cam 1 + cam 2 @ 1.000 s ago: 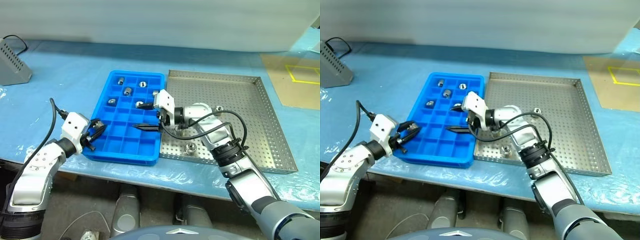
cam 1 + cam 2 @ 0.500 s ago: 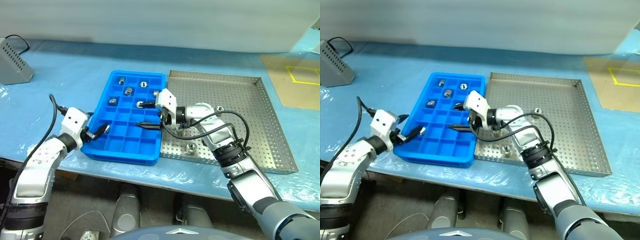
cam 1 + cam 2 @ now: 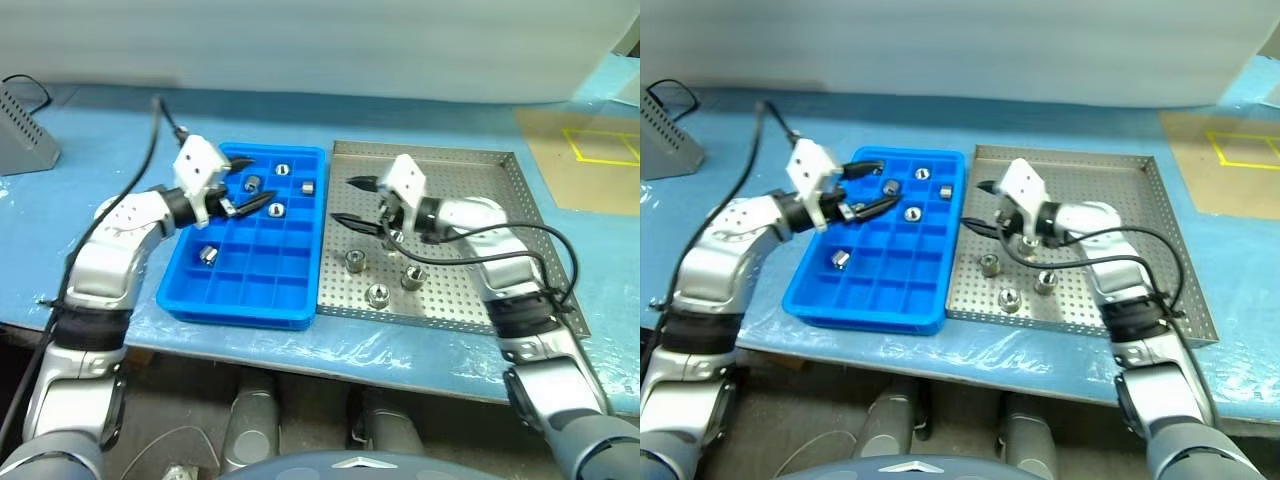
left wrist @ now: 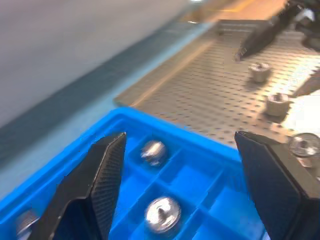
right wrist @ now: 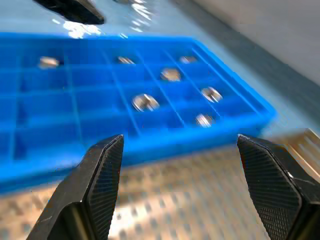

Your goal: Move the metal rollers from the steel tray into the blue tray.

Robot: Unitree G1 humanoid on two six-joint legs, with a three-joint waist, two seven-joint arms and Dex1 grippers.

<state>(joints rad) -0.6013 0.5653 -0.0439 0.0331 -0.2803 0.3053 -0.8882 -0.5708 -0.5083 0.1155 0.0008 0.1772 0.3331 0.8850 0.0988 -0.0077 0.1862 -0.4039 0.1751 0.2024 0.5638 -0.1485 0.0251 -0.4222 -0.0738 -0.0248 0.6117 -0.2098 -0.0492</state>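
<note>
1. the left tool [image 3: 243, 187] hangs over the far end of the blue tray [image 3: 246, 292], jaws spread wide, nothing between them.
2. the right tool [image 3: 352, 201] sits over the steel tray [image 3: 500, 250] near its blue-tray side, jaws wide apart and empty.
3. metal rollers [image 3: 379, 294]: four loose on the steel tray's near part, several in compartments of the blue tray.
4. both trays lie side by side on the blue surface [image 3: 110, 180].

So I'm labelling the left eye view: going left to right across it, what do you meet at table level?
Grey box at the table's edge → left tool, open → blue tray → right tool, open → steel tray → yellow tape outline on the brown mat.
</note>
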